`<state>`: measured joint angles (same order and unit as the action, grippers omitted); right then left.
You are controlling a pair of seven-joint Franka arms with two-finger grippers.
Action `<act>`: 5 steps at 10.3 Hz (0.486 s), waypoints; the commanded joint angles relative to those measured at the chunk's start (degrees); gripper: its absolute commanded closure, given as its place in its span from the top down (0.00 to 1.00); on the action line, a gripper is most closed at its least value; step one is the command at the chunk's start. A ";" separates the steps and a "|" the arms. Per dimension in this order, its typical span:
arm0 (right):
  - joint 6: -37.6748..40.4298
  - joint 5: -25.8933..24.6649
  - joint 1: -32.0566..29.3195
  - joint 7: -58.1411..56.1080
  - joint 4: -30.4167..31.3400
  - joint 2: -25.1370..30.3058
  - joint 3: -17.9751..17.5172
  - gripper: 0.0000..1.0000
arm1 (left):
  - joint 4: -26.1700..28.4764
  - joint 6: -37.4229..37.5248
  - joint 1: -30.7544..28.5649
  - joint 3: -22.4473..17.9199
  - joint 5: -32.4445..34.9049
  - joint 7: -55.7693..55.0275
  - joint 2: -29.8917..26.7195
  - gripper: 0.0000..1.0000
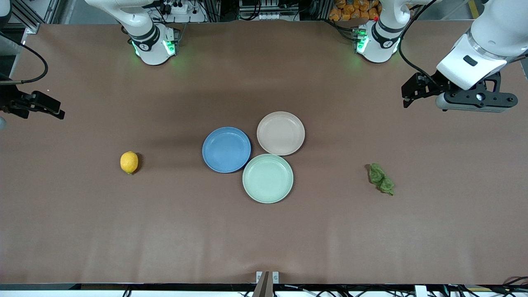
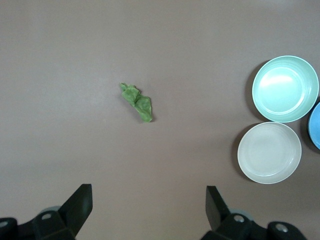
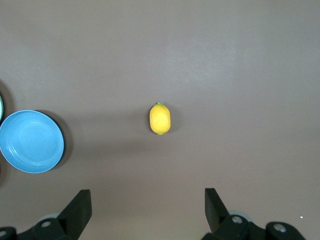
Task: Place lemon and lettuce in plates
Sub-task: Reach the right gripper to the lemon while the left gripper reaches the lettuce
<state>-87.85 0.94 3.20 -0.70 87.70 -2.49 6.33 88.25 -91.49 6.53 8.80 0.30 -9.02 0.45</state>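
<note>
Lemon (image 1: 129, 162) may roll from the right gripper's (image 3: 145, 212) spread, empty fingers; crumpled lettuce (image 1: 381, 179) could slip the left gripper's (image 2: 149, 210) equally wide ones.

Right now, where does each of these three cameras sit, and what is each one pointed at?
Front view: high across the table, facing both arm bases; it shows the left gripper, the right gripper and three plates.
Left wrist view: on the left arm, looking down at the lettuce; its open fingers show.
Right wrist view: on the right arm, looking down at the lemon; its open fingers show.
Shared: both wrist views catch the blue plate.
</note>
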 commanded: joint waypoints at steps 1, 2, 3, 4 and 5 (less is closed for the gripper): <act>0.49 -0.23 -0.56 0.18 -1.39 -0.76 -0.35 1.00 | 0.43 0.52 -0.29 -0.10 -1.35 1.73 -0.81 1.00; 0.49 -0.15 -0.56 0.18 -1.39 -0.76 -0.35 1.00 | 0.43 0.52 -0.29 -0.10 -1.44 1.64 -0.72 1.00; 0.49 -0.23 -0.56 0.18 -1.39 -0.76 -0.35 1.00 | 0.43 0.52 -0.29 -0.10 -1.44 1.55 -0.63 1.00; 0.49 -0.23 -0.56 0.18 -1.39 -0.67 -0.35 1.00 | 0.43 0.52 -0.21 -0.10 -1.44 1.64 -0.54 1.00; 0.57 -0.23 -0.73 0.18 -1.39 -0.67 -0.35 1.00 | 0.43 0.52 -0.20 -0.10 -1.44 1.73 -0.28 1.00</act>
<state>-87.85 0.94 3.19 -0.70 87.70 -2.50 6.34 88.48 -91.49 6.53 8.80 0.30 -9.02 0.46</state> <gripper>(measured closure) 0.000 0.000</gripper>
